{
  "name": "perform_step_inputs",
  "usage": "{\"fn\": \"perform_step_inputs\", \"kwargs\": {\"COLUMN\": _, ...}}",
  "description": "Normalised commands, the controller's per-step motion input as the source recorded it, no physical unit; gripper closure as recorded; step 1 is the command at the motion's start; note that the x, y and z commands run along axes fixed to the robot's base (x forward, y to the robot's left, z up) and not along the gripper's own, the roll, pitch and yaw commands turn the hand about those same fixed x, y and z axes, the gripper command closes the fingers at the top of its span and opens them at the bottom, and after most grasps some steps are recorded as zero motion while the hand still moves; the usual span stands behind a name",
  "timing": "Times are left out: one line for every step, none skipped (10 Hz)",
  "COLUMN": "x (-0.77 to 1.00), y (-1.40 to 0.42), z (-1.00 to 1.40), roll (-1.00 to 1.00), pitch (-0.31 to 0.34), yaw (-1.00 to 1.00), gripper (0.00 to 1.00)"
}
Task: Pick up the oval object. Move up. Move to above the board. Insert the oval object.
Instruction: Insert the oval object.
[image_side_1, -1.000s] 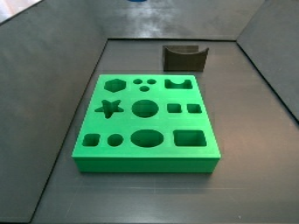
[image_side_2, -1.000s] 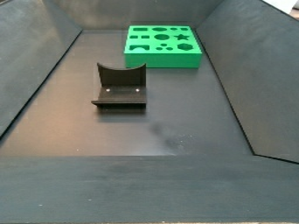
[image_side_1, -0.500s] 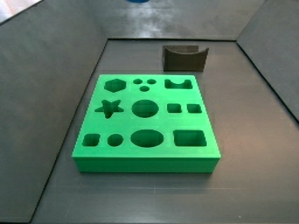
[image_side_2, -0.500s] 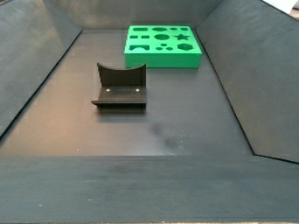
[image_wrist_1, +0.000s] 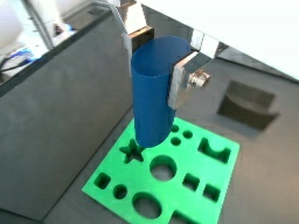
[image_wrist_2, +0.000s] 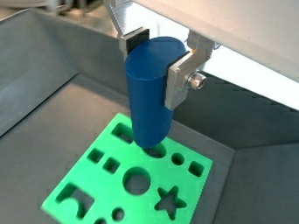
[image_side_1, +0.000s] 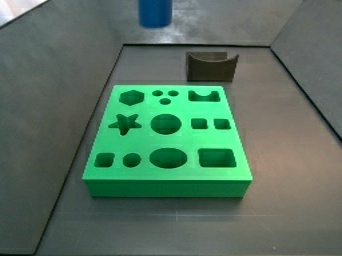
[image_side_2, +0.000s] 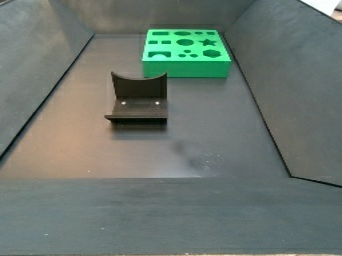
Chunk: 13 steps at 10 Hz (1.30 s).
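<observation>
My gripper (image_wrist_1: 155, 54) is shut on the oval object (image_wrist_1: 156, 92), a smooth blue peg that hangs upright between the silver fingers (image_wrist_1: 186, 77); both wrist views show this grip (image_wrist_2: 155, 57). The peg (image_wrist_2: 151, 92) hangs high above the green board (image_wrist_2: 122, 177), which has star, hexagon, round, square and oval holes. In a side view the peg's lower end (image_side_1: 156, 11) shows at the top edge, above the far part of the board (image_side_1: 168, 172). The gripper itself is out of both side views. The board also shows far back in a side view (image_side_2: 187, 52).
The dark fixture (image_side_2: 136, 100) stands on the grey floor in front of the board in a side view; it shows behind the board in the other side view (image_side_1: 211, 66) and a wrist view (image_wrist_1: 249, 104). Sloping grey walls (image_side_1: 60, 50) enclose the floor.
The blue peg's lower end has come down further into the top of a side view. The board and the fixture have not moved.
</observation>
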Motion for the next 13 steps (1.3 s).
{"fn": "perform_step_inputs", "kwargs": {"x": 0.20, "y": -0.37, "z": -0.38, "roll": 0.03, "pitch": 0.057, "yaw": -0.59, "gripper": 1.00}}
{"fn": "perform_step_inputs", "kwargs": {"x": 0.20, "y": -0.33, "z": -0.41, "roll": 0.04, "pitch": 0.073, "yaw": -0.59, "gripper": 1.00}}
{"fn": "perform_step_inputs", "kwargs": {"x": 0.18, "y": -0.32, "z": -0.42, "roll": 0.05, "pitch": 0.080, "yaw": -0.59, "gripper": 1.00}}
{"fn": "perform_step_inputs", "kwargs": {"x": 0.25, "y": -0.28, "z": -0.45, "roll": 0.07, "pitch": 0.087, "yaw": -0.55, "gripper": 1.00}}
{"fn": "perform_step_inputs", "kwargs": {"x": 0.32, "y": -0.25, "z": -0.47, "roll": 0.08, "pitch": 0.086, "yaw": -0.51, "gripper": 1.00}}
{"fn": "perform_step_inputs", "kwargs": {"x": 0.33, "y": -0.21, "z": -0.47, "roll": 0.08, "pitch": 0.096, "yaw": -0.51, "gripper": 1.00}}
{"fn": "perform_step_inputs", "kwargs": {"x": 0.20, "y": -0.17, "z": -0.38, "roll": 0.03, "pitch": 0.060, "yaw": -0.68, "gripper": 1.00}}
{"fn": "perform_step_inputs", "kwargs": {"x": 0.03, "y": -0.15, "z": -0.31, "roll": 0.00, "pitch": 0.010, "yaw": -0.89, "gripper": 1.00}}
{"fn": "perform_step_inputs", "kwargs": {"x": 0.00, "y": -0.13, "z": -0.27, "roll": 0.00, "pitch": 0.000, "yaw": -0.98, "gripper": 1.00}}
{"fn": "perform_step_inputs", "kwargs": {"x": 0.00, "y": -0.09, "z": -0.28, "roll": 0.00, "pitch": 0.000, "yaw": -1.00, "gripper": 1.00}}
{"fn": "perform_step_inputs", "kwargs": {"x": 0.00, "y": -0.07, "z": -0.27, "roll": 0.00, "pitch": 0.000, "yaw": -1.00, "gripper": 1.00}}
{"fn": "perform_step_inputs", "kwargs": {"x": 0.00, "y": -0.06, "z": -0.28, "roll": 0.00, "pitch": 0.000, "yaw": -1.00, "gripper": 1.00}}
{"fn": "perform_step_inputs", "kwargs": {"x": 0.00, "y": -0.05, "z": -0.28, "roll": 0.00, "pitch": 0.000, "yaw": -1.00, "gripper": 1.00}}
